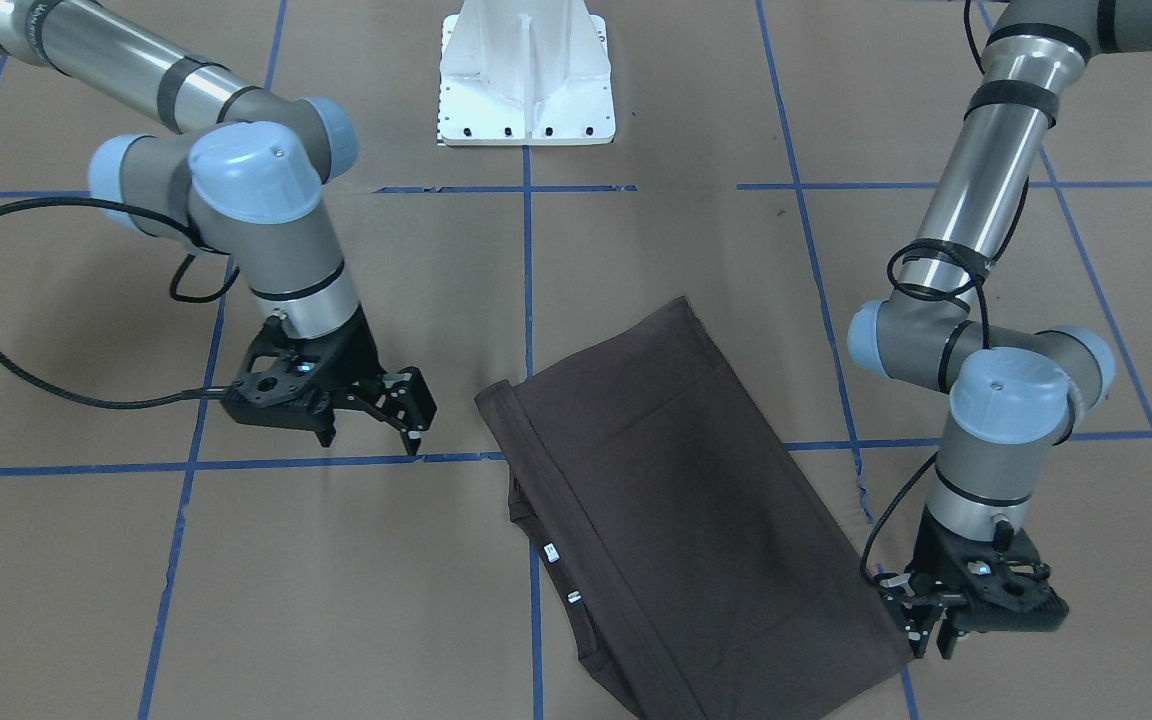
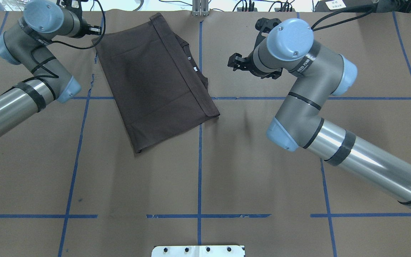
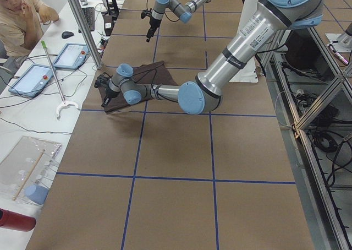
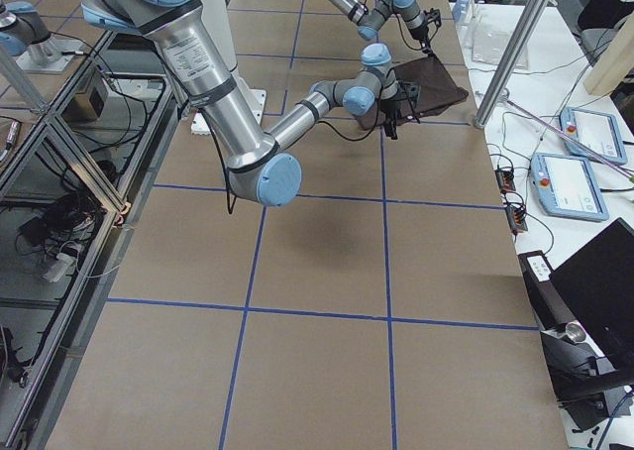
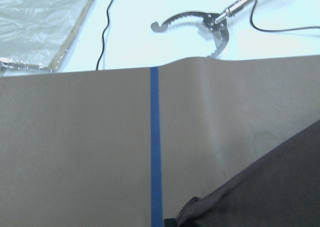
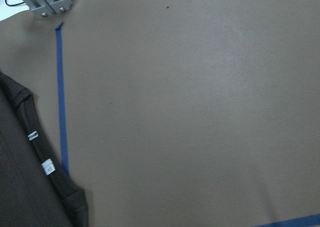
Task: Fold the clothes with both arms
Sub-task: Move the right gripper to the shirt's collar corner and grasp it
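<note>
- The left arm point(image 1: 971, 200) and the right arm point(image 1: 266, 220) reach out over the table, away from the white base point(image 1: 526, 75).
- The T-shirt point(image 1: 676, 510) lies flat, well out from the base, toward the left arm's side. It is a narrow rectangle with the collar at one long edge, so I judge the cross fold done and the side folds left.
- The right gripper point(image 1: 371, 435) hangs nearer the base, fingers spread, empty.
- The left gripper point(image 1: 931, 630) is farthest from the base, at a shirt corner; whether it grips, I cannot tell.
</note>
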`<state>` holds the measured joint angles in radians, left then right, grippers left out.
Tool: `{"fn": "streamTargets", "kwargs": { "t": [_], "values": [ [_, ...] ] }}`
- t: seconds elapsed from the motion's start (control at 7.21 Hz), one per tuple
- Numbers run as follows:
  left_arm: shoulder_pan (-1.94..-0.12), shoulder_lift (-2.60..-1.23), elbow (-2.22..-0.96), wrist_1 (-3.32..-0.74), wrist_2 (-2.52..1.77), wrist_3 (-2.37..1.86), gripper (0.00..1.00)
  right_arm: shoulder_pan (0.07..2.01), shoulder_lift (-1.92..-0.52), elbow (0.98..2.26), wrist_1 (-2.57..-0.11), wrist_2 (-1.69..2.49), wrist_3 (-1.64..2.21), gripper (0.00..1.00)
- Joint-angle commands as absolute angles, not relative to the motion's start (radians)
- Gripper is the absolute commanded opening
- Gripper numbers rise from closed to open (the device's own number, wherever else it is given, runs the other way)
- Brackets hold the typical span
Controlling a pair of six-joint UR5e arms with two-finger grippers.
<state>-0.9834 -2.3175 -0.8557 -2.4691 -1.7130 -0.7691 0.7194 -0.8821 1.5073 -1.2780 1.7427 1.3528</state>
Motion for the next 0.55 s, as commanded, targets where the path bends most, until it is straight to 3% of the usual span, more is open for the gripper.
{"fn": "streamTargets", "kwargs": {
  "t": [0.0,0.28,0.42],
  "values": [
    [-1.019,-2.217,-0.983,-2.476,-1.825,-0.712,1.0,0.658,-0.743,1.377,-1.273,1.668,1.458,0.72],
    [-1.019,-2.189,-1.019,-2.476,-1.827,-0.719,1.0,0.644,-0.608,1.147,-1.194,1.652,1.462,0.66],
    [-1.019,-2.189,-1.019,-2.477,-1.825,-0.724,1.0,0.643,-0.597,1.087,-1.154,1.651,1.459,0.58]
  ]
}}
